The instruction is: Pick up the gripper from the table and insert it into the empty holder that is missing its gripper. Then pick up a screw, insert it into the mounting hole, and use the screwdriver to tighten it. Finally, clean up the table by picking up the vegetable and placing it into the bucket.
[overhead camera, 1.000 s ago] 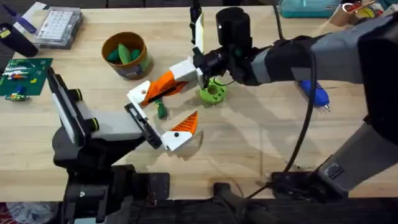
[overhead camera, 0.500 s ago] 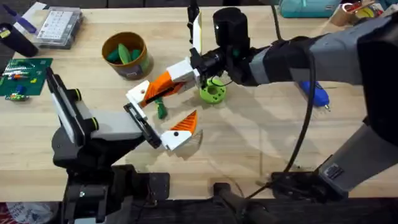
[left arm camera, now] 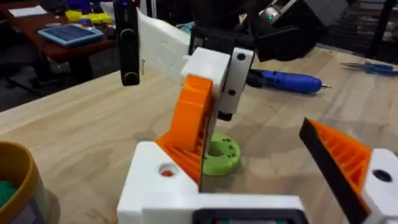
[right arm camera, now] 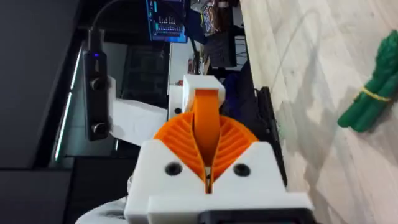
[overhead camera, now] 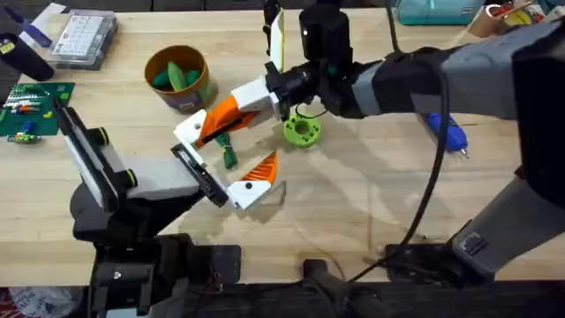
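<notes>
Overhead view: the right arm reaches across the wooden table [overhead camera: 371,212] toward the left, its gripper [overhead camera: 196,131] white with orange ribbed pads pressed together, nothing between them. The left gripper [overhead camera: 231,181] sits just below it, its 2 fingers spread wide apart. Between them lies the vegetable [overhead camera: 229,155], a small dark green piece on the bare wood, its long axis running roughly toward and away from the camera. To its upper left, close by, stands the bucket [overhead camera: 180,78], with green pieces inside. A lime-green disc [overhead camera: 301,132] rests to the right of the vegetable, and the blue-handled screwdriver [overhead camera: 450,134] lies far right, tip pointing toward the near edge.

Right wrist view adds detail: the vegetable [right arm camera: 372,93] is a bundle of green stalks bound by a thin yellow band. Left wrist view shows the screwdriver [left arm camera: 292,81] lying flat, metal tip pointing away from the disc [left arm camera: 222,154].
</notes>
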